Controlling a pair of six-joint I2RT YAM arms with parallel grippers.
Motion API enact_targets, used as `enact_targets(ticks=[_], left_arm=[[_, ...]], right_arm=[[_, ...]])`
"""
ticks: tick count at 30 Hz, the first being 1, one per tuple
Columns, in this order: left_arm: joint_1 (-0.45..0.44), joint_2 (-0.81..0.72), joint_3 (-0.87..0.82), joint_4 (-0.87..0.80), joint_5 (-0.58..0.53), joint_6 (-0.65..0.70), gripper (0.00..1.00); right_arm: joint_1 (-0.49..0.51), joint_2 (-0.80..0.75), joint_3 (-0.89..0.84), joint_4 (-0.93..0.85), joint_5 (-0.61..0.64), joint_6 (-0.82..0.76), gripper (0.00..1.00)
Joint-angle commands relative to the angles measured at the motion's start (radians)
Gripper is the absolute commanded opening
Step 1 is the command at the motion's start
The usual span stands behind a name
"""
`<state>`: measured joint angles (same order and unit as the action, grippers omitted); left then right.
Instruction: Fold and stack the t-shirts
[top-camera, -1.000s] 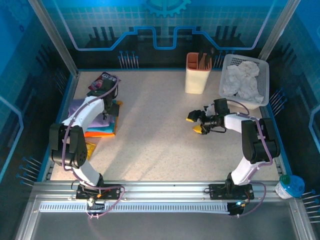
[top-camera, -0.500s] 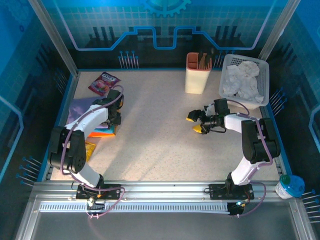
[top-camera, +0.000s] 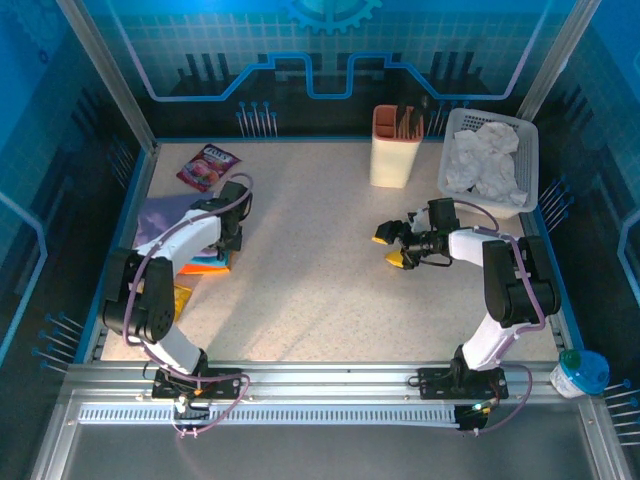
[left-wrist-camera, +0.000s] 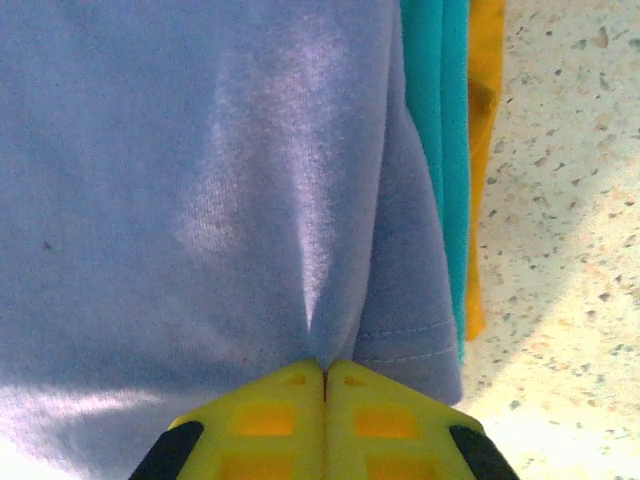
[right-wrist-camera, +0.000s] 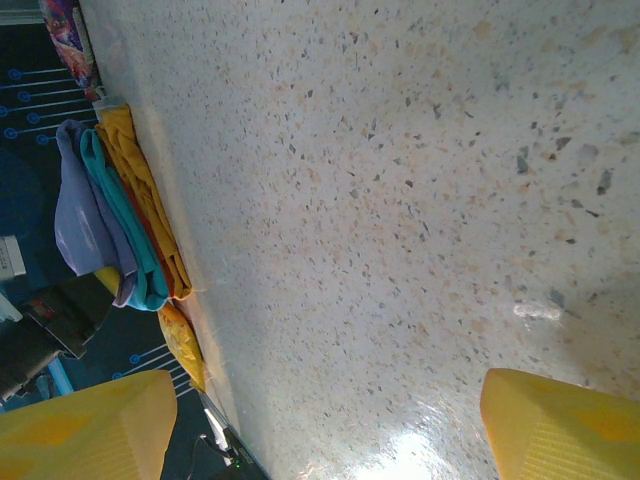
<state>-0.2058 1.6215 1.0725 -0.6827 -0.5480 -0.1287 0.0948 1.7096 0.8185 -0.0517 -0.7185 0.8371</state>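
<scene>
The t-shirts lie in a folded stack at the table's left edge, with the lavender one on top. In the left wrist view the lavender t-shirt lies over a teal one and a yellow-orange one. My left gripper is shut, its yellow fingers pinching a puckered fold of the lavender cloth near its hemmed edge. From above, that left gripper sits at the stack's right side. My right gripper hovers open over bare table right of centre, and the right wrist view shows the right gripper holding nothing and the stack far off.
A glossy snack packet lies behind the stack. A small yellow packet lies in front of it. A tan holder and a white basket of crumpled white cloth stand at the back right. Blue side rails bound the table.
My left gripper has moved a little right and nearer over the stack's edge and closed on the lavender cloth. The right arm has not moved.
</scene>
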Motion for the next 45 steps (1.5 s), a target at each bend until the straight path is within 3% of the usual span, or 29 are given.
enact_targets(ticks=[1,11,15,16,17,19,24,26,29,31,37,40,45], left_arm=[[-0.047,-0.011,-0.039,-0.019,-0.053,0.007,0.00],[-0.073,-0.118,-0.104,-0.065,-0.051,-0.001,0.00],[-0.071,-0.102,-0.075,-0.106,-0.095,-0.018,0.28],[-0.070,-0.108,-0.056,-0.114,-0.102,-0.012,0.46],[-0.068,-0.116,-0.041,-0.119,-0.105,-0.006,0.58],[-0.048,-0.150,0.000,-0.119,-0.089,0.002,0.66],[0.093,-0.227,0.071,-0.091,0.116,-0.005,0.72],[0.162,-0.252,0.060,-0.040,0.150,-0.037,0.73],[0.260,-0.315,-0.016,0.077,0.286,-0.106,0.73],[0.322,-0.343,-0.075,0.144,0.384,-0.165,0.68],[0.520,-0.353,-0.227,0.346,0.584,-0.339,0.68],[0.586,-0.341,-0.283,0.406,0.610,-0.413,0.68],[0.619,-0.292,-0.298,0.371,0.527,-0.419,0.67]], right_arm=[[-0.010,-0.013,-0.006,0.001,-0.018,0.006,0.81],[-0.006,-0.005,-0.006,0.012,-0.021,0.008,0.81],[-0.002,-0.003,-0.006,0.015,-0.020,0.009,0.81],[-0.003,-0.004,-0.007,0.014,-0.021,0.009,0.81],[-0.002,-0.006,-0.009,0.012,-0.022,0.008,0.81],[-0.001,-0.014,-0.011,0.001,-0.022,-0.001,0.81],[-0.006,-0.043,-0.024,-0.024,-0.007,-0.023,0.81],[-0.008,-0.047,-0.026,-0.025,-0.004,-0.026,0.80],[-0.010,-0.039,-0.026,-0.020,-0.010,-0.023,0.81],[-0.010,-0.043,-0.025,-0.022,-0.013,-0.023,0.80],[-0.013,-0.062,-0.026,-0.050,0.005,-0.048,0.81],[-0.020,-0.059,-0.031,-0.050,-0.004,-0.050,0.81],[-0.034,-0.073,-0.044,-0.063,0.003,-0.066,0.81]])
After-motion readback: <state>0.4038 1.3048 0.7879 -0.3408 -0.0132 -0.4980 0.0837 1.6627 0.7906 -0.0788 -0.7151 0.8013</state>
